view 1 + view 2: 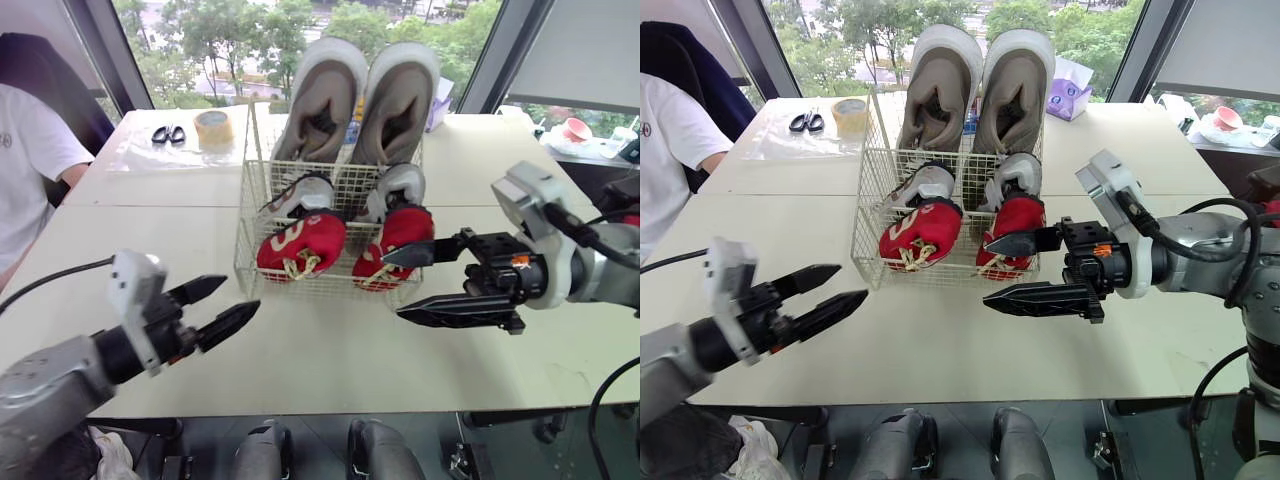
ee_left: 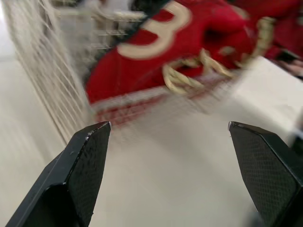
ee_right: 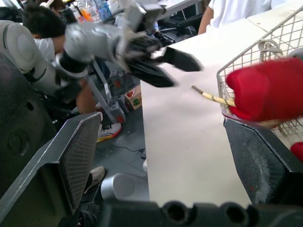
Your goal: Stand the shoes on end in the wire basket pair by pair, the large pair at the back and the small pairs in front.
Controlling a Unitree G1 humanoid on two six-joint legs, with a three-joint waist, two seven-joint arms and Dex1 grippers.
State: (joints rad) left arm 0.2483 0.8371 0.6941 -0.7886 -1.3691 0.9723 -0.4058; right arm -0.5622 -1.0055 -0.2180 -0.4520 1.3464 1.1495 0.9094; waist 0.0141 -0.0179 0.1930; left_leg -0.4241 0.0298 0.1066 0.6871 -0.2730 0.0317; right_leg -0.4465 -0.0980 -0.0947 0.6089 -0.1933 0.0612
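Now the wire basket (image 1: pixel 247 190) stands on the table (image 1: pixel 330 360), with the large grey shoes (image 1: pixel 322 100) on end at its back, the small grey shoes (image 1: pixel 300 192) before them and the red shoes (image 1: pixel 300 245) against the front wire. The left hand (image 1: pixel 240 296) hovers wide open over the table near the basket's front left corner. The right hand (image 1: pixel 392 285), also wide open, hangs just before the front right corner, close to the red shoes.

The white table (image 1: pixel 330 360) carries a wire basket (image 1: pixel 250 215), scissors (image 1: pixel 168 134) and tape (image 1: pixel 213 126).
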